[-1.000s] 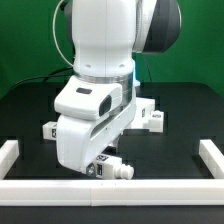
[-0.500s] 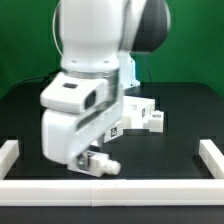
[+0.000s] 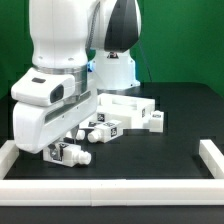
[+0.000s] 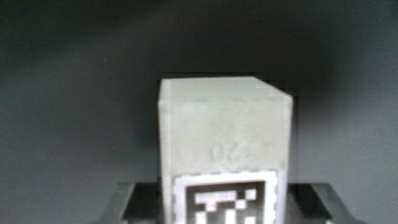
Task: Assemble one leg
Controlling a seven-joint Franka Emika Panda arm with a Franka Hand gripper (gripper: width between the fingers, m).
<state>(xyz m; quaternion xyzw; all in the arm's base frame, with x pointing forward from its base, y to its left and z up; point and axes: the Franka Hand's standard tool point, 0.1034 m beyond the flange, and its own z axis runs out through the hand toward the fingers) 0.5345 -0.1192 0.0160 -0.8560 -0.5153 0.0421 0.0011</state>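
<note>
hand (image 3: 60, 149) pinching the leg (image 3: 76, 156), low by the desk (image 3: 160, 160) at the exterior view's near left, peg sideways. not yet joined to the white panel (image 3: 126, 103), well apart, farther right. pickup isn't done yet; seating the peg remains, i judge.

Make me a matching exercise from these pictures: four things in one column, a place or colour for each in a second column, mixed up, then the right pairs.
Things
1. the leg
2. the table
3. the back wall
4. the loose white parts

Place or colour
A. green
B. held between the jaws, round peg toward the exterior view's right
C. black
D. lying on the table, farther back than the held piece

Pairs: 1-B, 2-C, 3-A, 4-D
</note>
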